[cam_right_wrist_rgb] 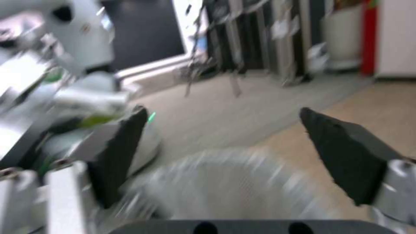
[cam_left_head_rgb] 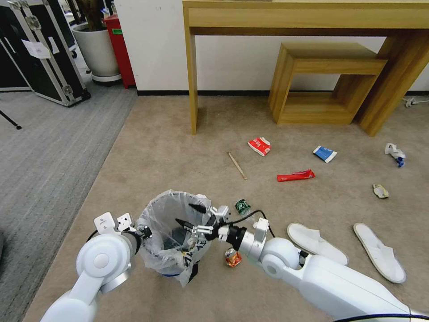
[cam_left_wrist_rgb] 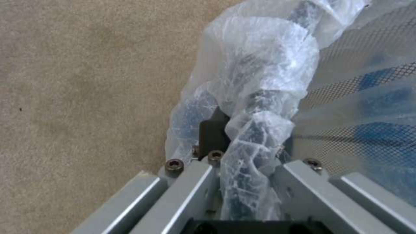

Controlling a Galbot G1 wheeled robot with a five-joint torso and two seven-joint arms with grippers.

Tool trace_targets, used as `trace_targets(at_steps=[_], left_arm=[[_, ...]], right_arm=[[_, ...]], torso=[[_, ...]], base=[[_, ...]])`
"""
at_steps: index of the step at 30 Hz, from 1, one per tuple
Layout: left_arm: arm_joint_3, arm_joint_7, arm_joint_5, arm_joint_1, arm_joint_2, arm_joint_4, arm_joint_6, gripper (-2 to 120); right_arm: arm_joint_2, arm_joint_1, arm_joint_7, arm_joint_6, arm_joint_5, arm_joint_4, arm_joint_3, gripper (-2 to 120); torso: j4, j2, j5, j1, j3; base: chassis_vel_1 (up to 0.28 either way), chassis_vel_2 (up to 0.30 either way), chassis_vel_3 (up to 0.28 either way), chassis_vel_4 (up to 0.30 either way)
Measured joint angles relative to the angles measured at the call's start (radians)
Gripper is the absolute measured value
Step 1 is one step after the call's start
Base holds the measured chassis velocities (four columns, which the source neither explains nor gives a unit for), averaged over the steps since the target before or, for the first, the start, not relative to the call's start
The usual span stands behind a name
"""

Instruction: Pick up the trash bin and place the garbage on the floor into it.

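Note:
The trash bin (cam_left_head_rgb: 172, 237), made of mesh with a crinkly white bag, is right in front of me on the beige floor (cam_left_head_rgb: 178, 147). My left gripper (cam_left_head_rgb: 145, 232) is shut on its bag-wrapped rim (cam_left_wrist_rgb: 260, 97). Over the bin's mouth hangs my right gripper (cam_left_head_rgb: 190, 215), open and holding nothing, its fingers (cam_right_wrist_rgb: 346, 152) wide apart. Garbage lies around: a clear bottle with a green label (cam_left_head_rgb: 242, 206) and an orange can (cam_left_head_rgb: 233, 257) beside the bin, a wooden stick (cam_left_head_rgb: 237, 165), a red-white carton (cam_left_head_rgb: 259, 146), a red wrapper (cam_left_head_rgb: 295, 175), a blue-white packet (cam_left_head_rgb: 325, 153), crumpled paper (cam_left_head_rgb: 380, 191), a crushed bottle (cam_left_head_rgb: 395, 154) and two white slippers (cam_left_head_rgb: 316, 241).
A wooden desk (cam_left_head_rgb: 192, 76) and a low wooden stool (cam_left_head_rgb: 321, 80) stand against the far wall. Grey ribbed carpet (cam_left_head_rgb: 49, 161) runs along the left, with a black flight case (cam_left_head_rgb: 44, 53), a white plant pot (cam_left_head_rgb: 96, 49) and a red box (cam_left_head_rgb: 120, 49) behind it.

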Motion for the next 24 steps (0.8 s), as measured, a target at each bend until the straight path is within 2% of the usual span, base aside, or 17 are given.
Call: trace_targets(at_steps=[3, 7, 8, 10, 14, 20, 24], left_arm=[[-0.007, -0.001, 0.000, 0.010, 0.005, -0.004, 0.001, 0], [-0.012, 0.000, 0.000, 0.014, 0.006, -0.007, 0.002, 0], [-0.012, 0.000, 0.000, 0.014, 0.006, -0.007, 0.002, 0], [-0.011, 0.000, 0.000, 0.012, 0.005, -0.007, 0.002, 0], [-0.010, 0.003, 0.002, 0.006, 0.001, -0.006, 0.002, 0], [-0.011, 0.007, 0.004, -0.001, 0.004, -0.006, 0.001, 0], [-0.017, 0.008, 0.004, -0.001, 0.011, -0.006, 0.000, 0]], right_arm=[[0.004, 0.024, 0.026, -0.015, 0.034, -0.034, 0.082, 100], [-0.013, 0.018, 0.057, -0.051, 0.055, -0.063, 0.124, 100], [-0.013, 0.018, 0.057, -0.051, 0.055, -0.063, 0.124, 100], [-0.023, -0.001, 0.109, -0.115, 0.063, -0.089, 0.130, 100], [-0.020, -0.022, 0.127, -0.156, 0.076, -0.146, 0.118, 100], [-0.011, -0.081, 0.126, -0.174, 0.066, -0.236, 0.087, 100], [-0.020, -0.154, 0.135, -0.181, 0.050, -0.241, 0.080, 100]], torso=[[0.0002, 0.000, -0.0001, 0.000, 0.000], [0.0001, 0.000, 0.0000, 0.000, 0.000], [0.0001, 0.000, 0.0000, 0.000, 0.000], [-0.0001, 0.000, 0.0000, 0.000, 0.000], [-0.0001, 0.000, 0.0001, 0.000, 0.000], [0.0001, 0.000, 0.0001, 0.000, 0.000], [0.0000, 0.000, 0.0002, 0.000, 0.000]], base=[[0.000, 0.000, 0.000, 0.000], [0.000, 0.000, 0.000, 0.000], [0.000, 0.000, 0.000, 0.000], [0.000, 0.000, 0.000, 0.000], [0.000, 0.000, 0.000, 0.000], [0.000, 0.000, 0.000, 0.000], [0.000, 0.000, 0.000, 0.000]])
